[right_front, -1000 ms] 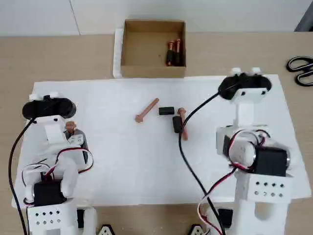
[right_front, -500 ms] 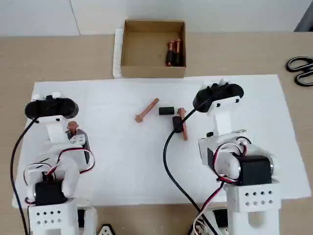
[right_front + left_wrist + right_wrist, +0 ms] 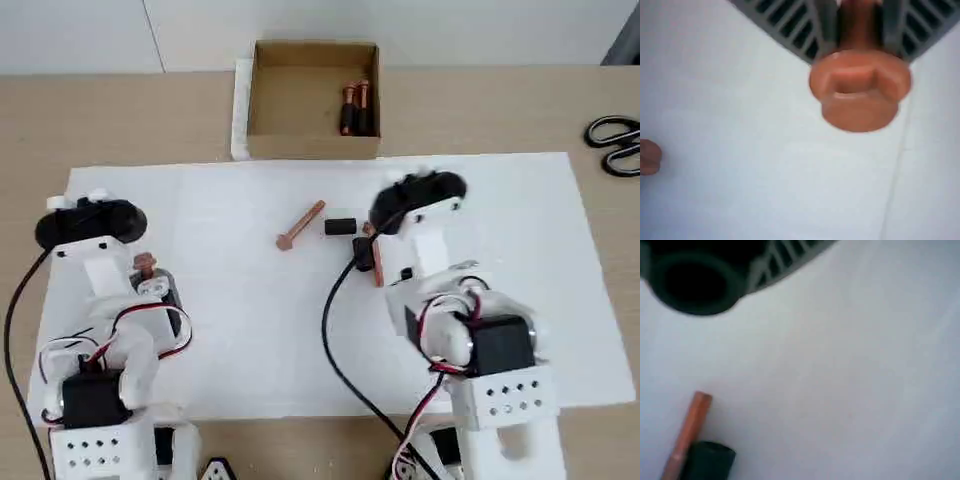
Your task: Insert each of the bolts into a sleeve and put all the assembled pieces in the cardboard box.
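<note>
White mat [image 3: 250,320], bolt [image 3: 301,224] central, box [image 3: 290,100] beyond edge

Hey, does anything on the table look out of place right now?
Only the scissors on the bare table right of the white sheet: no part of the bolt job. Nothing looks spilled or damaged.

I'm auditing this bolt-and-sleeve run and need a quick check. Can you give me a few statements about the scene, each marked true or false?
1. The left tool grips a bolt. True.
2. The cardboard box is empty. False: two assembled pieces lie inside.
3. A loose bolt with no sleeve on it lies on the white mat. True.
4. The scissors lie on the mat. False: they lie on the bare table, off the mat.
5. The right tool holds a bolt. False: it holds a black sleeve.
</note>
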Robot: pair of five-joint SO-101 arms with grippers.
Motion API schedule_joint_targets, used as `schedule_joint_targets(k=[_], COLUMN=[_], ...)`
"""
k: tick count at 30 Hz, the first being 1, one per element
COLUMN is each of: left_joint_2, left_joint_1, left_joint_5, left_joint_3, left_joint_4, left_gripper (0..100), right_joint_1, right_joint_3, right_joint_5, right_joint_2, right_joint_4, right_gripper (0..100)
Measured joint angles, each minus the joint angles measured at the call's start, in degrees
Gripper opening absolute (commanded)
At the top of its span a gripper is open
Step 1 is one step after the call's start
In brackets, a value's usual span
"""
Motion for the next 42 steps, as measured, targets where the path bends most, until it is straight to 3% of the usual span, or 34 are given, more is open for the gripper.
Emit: schedule_joint_targets(k=[8, 15, 20, 35, 42], left_joint_2=[0.0, 0.0, 0.0, -0.2, -0.4], left_joint_1=[2.9, 10.7, 12.6, 12.7, 12.7], left_joint_5=[0.0, 6.0, 7.6, 8.4, 8.4], left_joint_3=[-6.2, -10.8, -10.8, -10.8, -10.8], left_joint_4=[4.9, 7.6, 7.6, 4.1, 3.5], left_gripper=[1, 1, 1, 1, 1], right_joint_1=[-2.2, -2.6, -2.7, -11.7, -14.1], right_joint_3=[0.0, 0.0, 0.6, 23.4, 28.4], right_joint_5=[0.0, 0.0, 0.0, 0.0, 0.0], right_joint_2=[0.0, 0.0, 0.0, 0.1, 0.1], right_joint_4=[-3.0, -7.4, -11.6, -43.5, -48.5], right_gripper=[0.5, 0.4, 0.4, 0.4, 0.4])
